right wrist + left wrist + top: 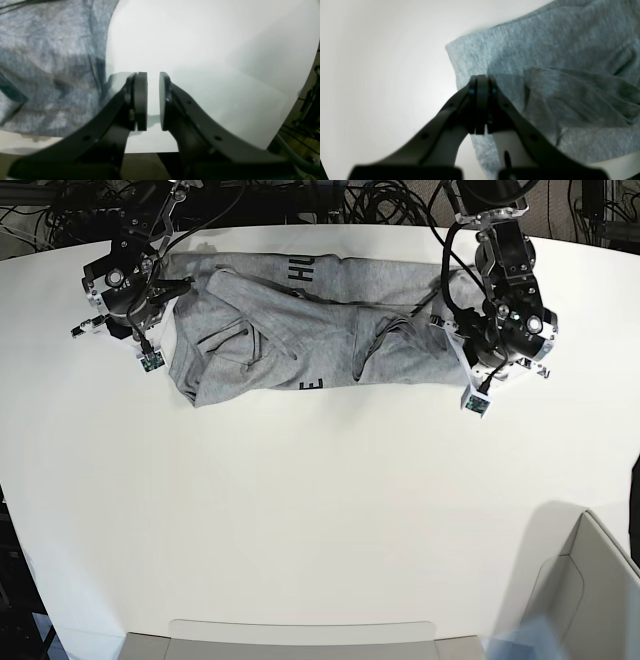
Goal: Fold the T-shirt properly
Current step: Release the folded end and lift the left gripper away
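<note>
We see the T-shirt lying crumpled lengthwise across the far part of the white table, stretched from about nine o'clock to three o'clock between our two arms, with several loose folds bunched over its middle. Black block letters show in two places: near the far edge around twelve o'clock of the cloth, and a single letter at the near edge around six o'clock. In the left wrist view our left gripper has its pads pressed together with no gap; its tips sit over the edge of the grey fabric, which spreads from there toward two and three o'clock, a raised fold lying just beyond the jaws at three o'clock. We cannot tell whether any cloth is pinched between those pads. In the base view this arm sits at the shirt's three o'clock end. Our right gripper stands released, a clear gap between its two pads and only bare table visible through it; the shirt lies just beside it at nine o'clock, not touching the pads. In the base view that arm sits at the shirt's nine o'clock end. A grey box stands at the table's five o'clock corner, well apart from the cloth.
</note>
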Controlling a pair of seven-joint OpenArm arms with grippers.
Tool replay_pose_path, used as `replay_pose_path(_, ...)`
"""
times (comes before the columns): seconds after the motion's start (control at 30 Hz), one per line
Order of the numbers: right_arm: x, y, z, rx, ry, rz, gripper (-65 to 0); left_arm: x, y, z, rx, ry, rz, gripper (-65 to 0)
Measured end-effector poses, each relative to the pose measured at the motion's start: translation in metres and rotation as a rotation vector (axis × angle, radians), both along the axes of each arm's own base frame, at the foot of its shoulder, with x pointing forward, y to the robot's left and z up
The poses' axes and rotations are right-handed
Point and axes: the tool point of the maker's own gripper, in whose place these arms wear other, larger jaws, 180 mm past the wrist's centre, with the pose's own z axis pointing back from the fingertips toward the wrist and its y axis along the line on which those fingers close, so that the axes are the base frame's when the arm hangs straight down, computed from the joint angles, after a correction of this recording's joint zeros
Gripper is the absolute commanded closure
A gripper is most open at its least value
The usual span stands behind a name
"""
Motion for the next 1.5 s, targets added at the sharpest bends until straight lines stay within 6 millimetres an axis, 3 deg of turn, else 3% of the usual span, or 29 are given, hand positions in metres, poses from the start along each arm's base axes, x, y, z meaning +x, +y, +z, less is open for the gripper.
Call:
replay_pose_path(0.2,0.0,0.001,0.0,0.002,0.0,0.001,-7.8,-0.021,-0.033,-0.014,-0.007,0.06,-0.116,0.0)
replay_pose_path(0.33,0.002,0.002,0.001,0.004,-0.005,0.003,-7.8,-0.042,-0.057,-0.009,-0.021,0.056,-0.195,0.0)
replay_pose_path(0.4,0.002,0.003,0.0,0.006,-0.004,0.003,-7.8,-0.048,-0.063,-0.002,-0.028,0.038,-0.213,0.0)
replay_pose_path(0.57,0.002,0.002,0.001,0.003,-0.005,0.002,-7.8,-0.058,-0.07,-0.008,-0.028,0.065,-0.241,0.0)
replay_pose_path(0.73,0.002,0.002,0.001,0.005,-0.005,0.002,-7.8,-0.1,-0.116,-0.024,-0.114,0.111,-0.377,0.0)
replay_pose_path(0.83,0.002,0.002,0.001,0.005,-0.006,0.002,-7.9,-0.129,-0.13,-0.033,-0.171,0.139,-0.439,0.0)
replay_pose_path(0.9,0.003,0.002,0.001,0.005,-0.007,0.002,-8.0,-0.134,-0.117,-0.036,-0.153,0.153,-0.41,0.0)
replay_pose_path(1.03,0.005,0.002,0.002,0.007,-0.013,-0.001,-8.0,-0.121,-0.076,-0.037,-0.084,0.137,-0.294,0.0)
replay_pose_path(1.13,0.012,0.002,0.007,0.009,-0.035,-0.002,-8.3,-0.116,-0.058,-0.035,-0.057,0.131,-0.244,0.0)
replay_pose_path(1.2,0.014,0.005,0.008,0.018,-0.044,-0.005,-11.6,-0.11,-0.048,-0.033,-0.035,0.132,-0.217,0.0)
replay_pose_path(1.33,0.014,-0.008,0.012,0.032,-0.067,-0.07,-25.9,-0.087,-0.028,-0.023,0.002,0.092,-0.164,0.0)
replay_pose_path(1.43,0.015,-0.016,0.015,0.148,-0.138,-0.143,-27.4,-0.085,-0.023,-0.022,0.016,0.094,-0.153,0.0)
replay_pose_path(1.5,-0.007,-0.033,0.009,0.161,-0.075,-0.24,-27.4,-0.086,-0.024,-0.022,0.013,0.094,-0.154,0.0)
